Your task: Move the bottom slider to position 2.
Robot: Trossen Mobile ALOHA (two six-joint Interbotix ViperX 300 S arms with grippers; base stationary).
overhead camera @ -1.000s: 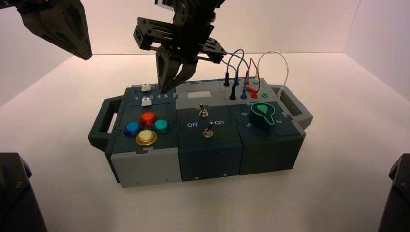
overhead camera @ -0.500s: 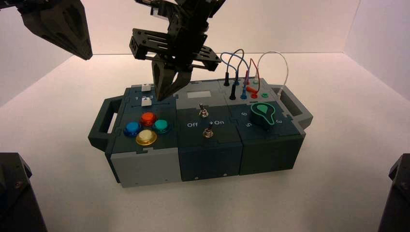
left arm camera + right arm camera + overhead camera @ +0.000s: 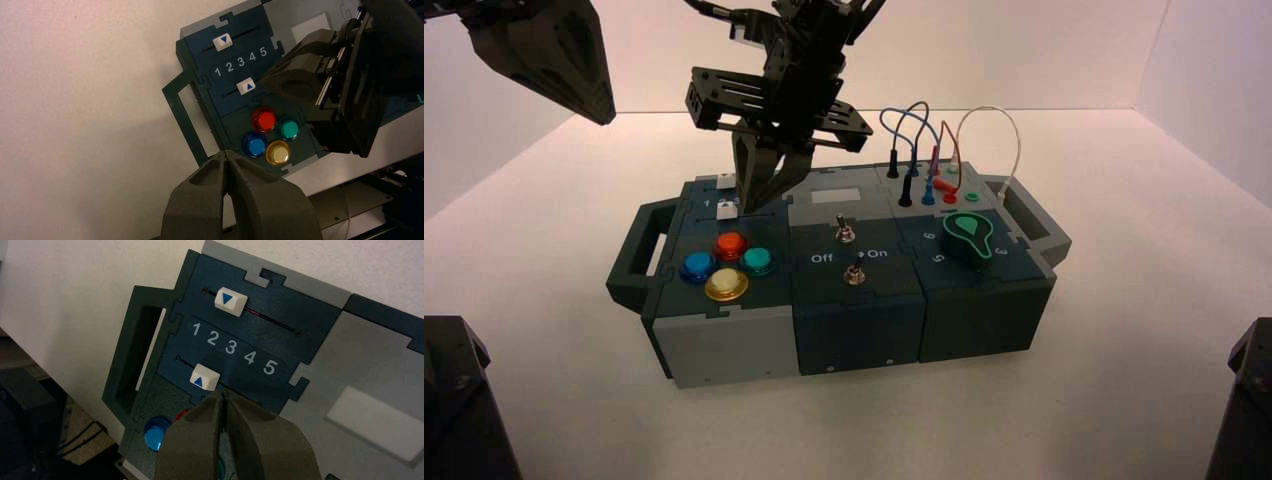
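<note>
Right gripper (image 3: 224, 392), pressed together, beside bottom slider (image 3: 205, 377) near box's left edge; slider between 2 (image 3: 213, 338) and 3 (image 3: 230, 347), short shift undone; left gripper (image 3: 225, 152), shut, aloft.

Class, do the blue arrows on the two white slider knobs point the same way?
No, the blue arrows on the top slider and bottom slider face each other across the digit row.

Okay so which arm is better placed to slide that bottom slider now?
The right, I'd say: its gripper is down beside the bottom slider, on the side of the higher digits. The left gripper hangs farther off, above and left of the box.
</note>
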